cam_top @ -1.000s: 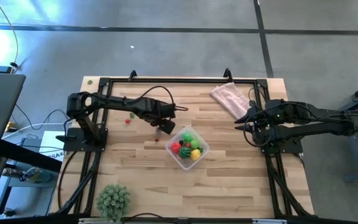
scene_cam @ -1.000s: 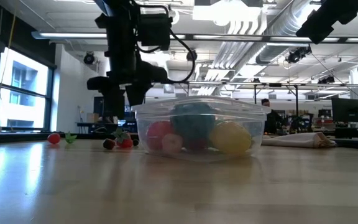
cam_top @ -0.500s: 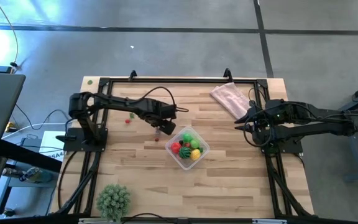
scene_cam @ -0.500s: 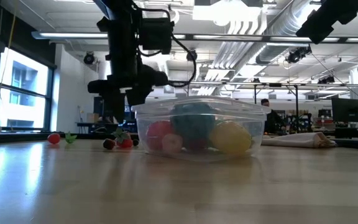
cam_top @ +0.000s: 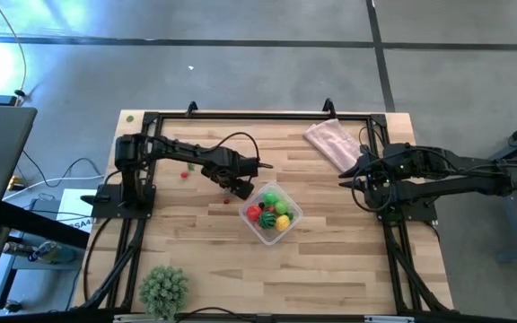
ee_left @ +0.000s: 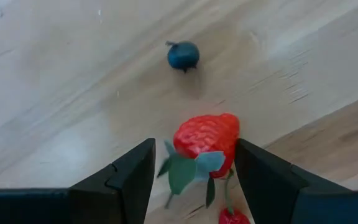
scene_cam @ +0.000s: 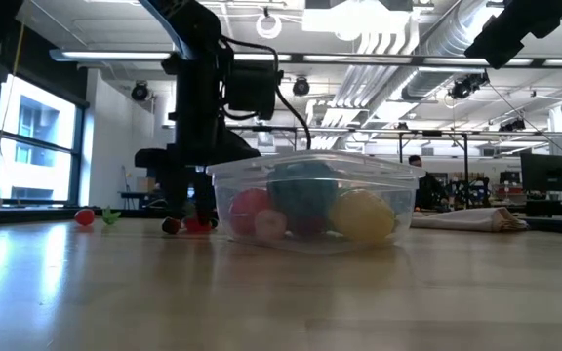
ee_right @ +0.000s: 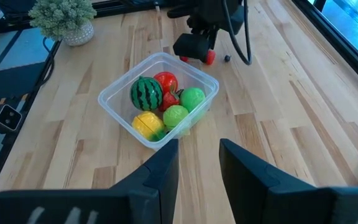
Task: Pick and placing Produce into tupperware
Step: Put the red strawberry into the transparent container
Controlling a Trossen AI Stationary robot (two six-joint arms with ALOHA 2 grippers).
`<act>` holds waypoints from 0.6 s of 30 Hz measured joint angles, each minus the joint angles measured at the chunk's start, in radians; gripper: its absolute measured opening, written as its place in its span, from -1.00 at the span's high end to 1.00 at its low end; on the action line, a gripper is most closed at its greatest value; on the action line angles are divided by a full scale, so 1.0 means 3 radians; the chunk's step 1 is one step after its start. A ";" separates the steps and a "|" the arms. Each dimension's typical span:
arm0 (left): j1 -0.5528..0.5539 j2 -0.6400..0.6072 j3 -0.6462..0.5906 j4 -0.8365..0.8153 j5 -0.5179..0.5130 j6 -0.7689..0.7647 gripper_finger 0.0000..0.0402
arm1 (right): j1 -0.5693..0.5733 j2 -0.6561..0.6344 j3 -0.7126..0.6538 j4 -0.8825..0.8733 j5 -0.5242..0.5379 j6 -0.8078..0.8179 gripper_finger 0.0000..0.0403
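Left tool [ee_left: 191,171] stands spread with a finger on either side of a red strawberry [ee_left: 205,138] on the table [cam_top: 330,260] just beside the tupperware [cam_top: 270,213], apparently lined up to pinch it. Several produce pieces [ee_right: 165,99] already lie in the tupperware, a small dark berry [ee_left: 183,55] near the strawberry. Right tool [ee_right: 197,163] waits well away from the tupperware, slightly parted and empty.

left arm: reached to table centre, low | left gripper [ee_left: 191,168]: jaws apart, pointing down | right arm: parked at right side | right gripper [ee_right: 197,163]: jaws slightly apart, empty
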 joint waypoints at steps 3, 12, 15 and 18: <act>0.0000 -0.0003 0.0001 0.0028 -0.0012 -0.0001 -0.03 | -0.0001 0.0000 0.0000 0.0000 0.0000 -0.0001 0.48; -0.0003 -0.0003 0.0001 0.0241 0.0072 0.0264 -0.03 | 0.0000 0.0000 -0.0001 0.0000 0.0000 0.0000 0.48; -0.0003 -0.0003 0.0001 0.0323 0.0062 0.0378 -0.03 | -0.0001 0.0000 -0.0001 0.0000 0.0000 -0.0001 0.48; -0.0003 -0.0003 0.0001 0.0345 0.0068 0.0450 -0.03 | -0.0001 0.0000 0.0000 0.0000 0.0000 -0.0001 0.48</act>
